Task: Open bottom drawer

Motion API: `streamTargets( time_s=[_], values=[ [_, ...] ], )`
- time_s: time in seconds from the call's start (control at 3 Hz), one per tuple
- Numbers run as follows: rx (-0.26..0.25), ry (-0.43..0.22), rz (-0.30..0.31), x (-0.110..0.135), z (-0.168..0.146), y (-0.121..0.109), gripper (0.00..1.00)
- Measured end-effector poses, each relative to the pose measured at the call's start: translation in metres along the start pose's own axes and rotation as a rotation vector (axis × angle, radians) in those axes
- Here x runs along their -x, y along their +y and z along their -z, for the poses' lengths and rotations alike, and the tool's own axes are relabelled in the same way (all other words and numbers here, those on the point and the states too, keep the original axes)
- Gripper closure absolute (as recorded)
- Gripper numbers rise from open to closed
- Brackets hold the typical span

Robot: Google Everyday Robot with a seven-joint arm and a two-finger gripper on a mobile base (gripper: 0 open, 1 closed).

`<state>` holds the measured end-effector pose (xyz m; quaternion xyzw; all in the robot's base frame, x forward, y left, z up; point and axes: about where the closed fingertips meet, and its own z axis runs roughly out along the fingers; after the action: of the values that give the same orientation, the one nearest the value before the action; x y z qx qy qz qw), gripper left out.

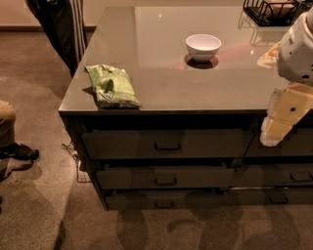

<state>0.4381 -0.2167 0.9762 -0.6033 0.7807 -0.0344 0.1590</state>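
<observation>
The bottom drawer (171,200) is the slimmest front at the foot of the left stack under the counter, with a small dark handle (165,204) at its centre. Its interior does not show. Two taller drawers (166,144) sit above it. My gripper (275,131), cream-coloured on a white arm, hangs at the right edge of the view. It is higher than the counter top, well above and to the right of the bottom drawer and apart from its handle.
On the counter top (161,83) lie a green snack bag (111,87), a white bowl (203,47) and a black wire basket (271,10). A person's legs (58,24) stand at the far left corner; a shoe (19,152) is at left. The neighbouring stack's slim drawer (279,196) is at lower right.
</observation>
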Motion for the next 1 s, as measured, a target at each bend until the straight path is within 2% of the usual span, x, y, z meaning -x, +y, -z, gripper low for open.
streamTargets(
  time_s=[0.33,0.67,1.0],
  values=[
    [-0.007,-0.036,0.005,0.0007,-0.009,0.0027,0.0],
    [-0.009,-0.04,0.004,0.0008,-0.009,0.0023,0.0],
    [0.002,-0.074,-0.007,-0.0065,-0.014,0.0014,0.0]
  ],
)
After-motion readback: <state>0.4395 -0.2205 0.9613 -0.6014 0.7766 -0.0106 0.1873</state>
